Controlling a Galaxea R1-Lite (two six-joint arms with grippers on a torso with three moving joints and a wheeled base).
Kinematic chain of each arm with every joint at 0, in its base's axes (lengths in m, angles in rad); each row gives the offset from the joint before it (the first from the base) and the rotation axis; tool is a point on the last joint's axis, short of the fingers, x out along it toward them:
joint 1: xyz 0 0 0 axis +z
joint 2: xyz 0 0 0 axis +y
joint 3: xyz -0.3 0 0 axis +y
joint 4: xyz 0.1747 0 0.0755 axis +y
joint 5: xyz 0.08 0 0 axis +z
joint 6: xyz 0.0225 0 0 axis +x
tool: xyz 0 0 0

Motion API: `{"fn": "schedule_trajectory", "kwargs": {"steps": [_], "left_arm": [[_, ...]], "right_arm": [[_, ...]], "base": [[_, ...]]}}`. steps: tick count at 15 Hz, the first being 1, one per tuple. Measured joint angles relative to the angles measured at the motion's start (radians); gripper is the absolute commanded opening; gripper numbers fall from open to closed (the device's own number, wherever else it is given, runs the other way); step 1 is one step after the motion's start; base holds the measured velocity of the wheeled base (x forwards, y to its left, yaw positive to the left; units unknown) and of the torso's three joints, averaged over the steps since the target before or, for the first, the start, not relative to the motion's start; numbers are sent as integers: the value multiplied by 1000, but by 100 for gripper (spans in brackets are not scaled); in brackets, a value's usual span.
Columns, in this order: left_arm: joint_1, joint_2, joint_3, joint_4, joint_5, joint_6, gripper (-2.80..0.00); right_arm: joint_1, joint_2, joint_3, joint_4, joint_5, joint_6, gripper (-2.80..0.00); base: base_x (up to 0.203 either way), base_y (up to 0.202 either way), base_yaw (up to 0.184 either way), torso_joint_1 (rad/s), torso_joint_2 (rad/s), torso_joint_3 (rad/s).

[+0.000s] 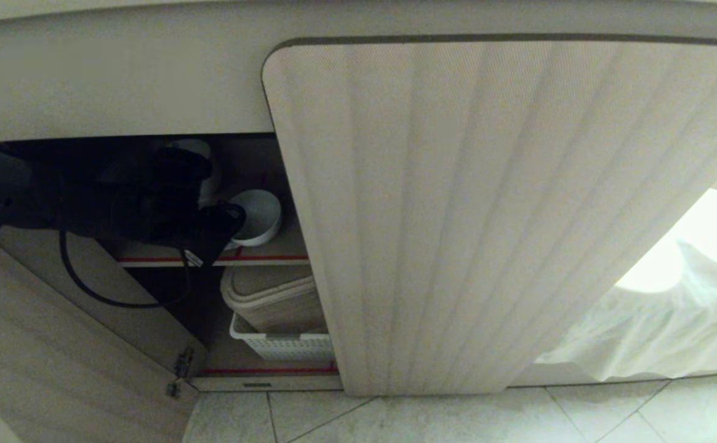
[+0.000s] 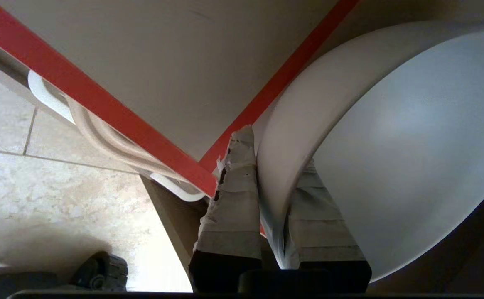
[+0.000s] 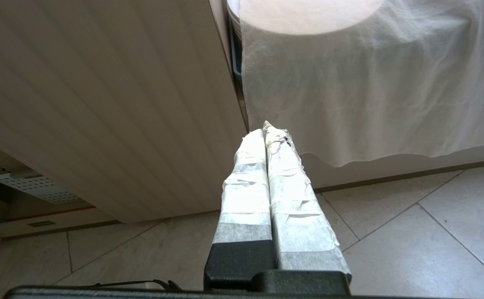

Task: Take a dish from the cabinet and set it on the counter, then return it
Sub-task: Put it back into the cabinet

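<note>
Ribbed door (image 1: 487,215) beside dish (image 1: 258,216) (basket (image 1: 284,346) below)

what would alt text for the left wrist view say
The left gripper is shut on the rim of the dish, one taped finger inside the white bowl and one outside. Behind it are a red-edged shelf of the cabinet and a tiled floor below.

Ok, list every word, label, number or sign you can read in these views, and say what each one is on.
No legible text in any view.
A small pale tag on the left hand, which pinches the white bowl: too small and blurred to read.
A dark slot on the cabinet base: no readable marking.
Ribbed door, white basket, tape on the right hand: blank.
</note>
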Motion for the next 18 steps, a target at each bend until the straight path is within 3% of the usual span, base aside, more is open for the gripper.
{"fn": "schedule_trajectory", "kwargs": {"steps": [4, 5, 6, 18], "left_arm": [[0, 1, 0, -1, 0, 0, -280], [0, 2, 0, -4, 4, -1, -260], [0, 2, 0, -12, 12, -2, 0], [1, -1, 2, -31, 15, -1, 0]], "right_arm": [[0, 0, 0, 0, 0, 0, -280], [0, 0, 0, 0, 0, 0, -280], [0, 0, 0, 0, 0, 0, -280], [0, 0, 0, 0, 0, 0, -280]], "base": [[0, 0, 0, 0, 0, 0], [0, 0, 0, 0, 0, 0], [0, 0, 0, 0, 0, 0], [0, 0, 0, 0, 0, 0]]}}
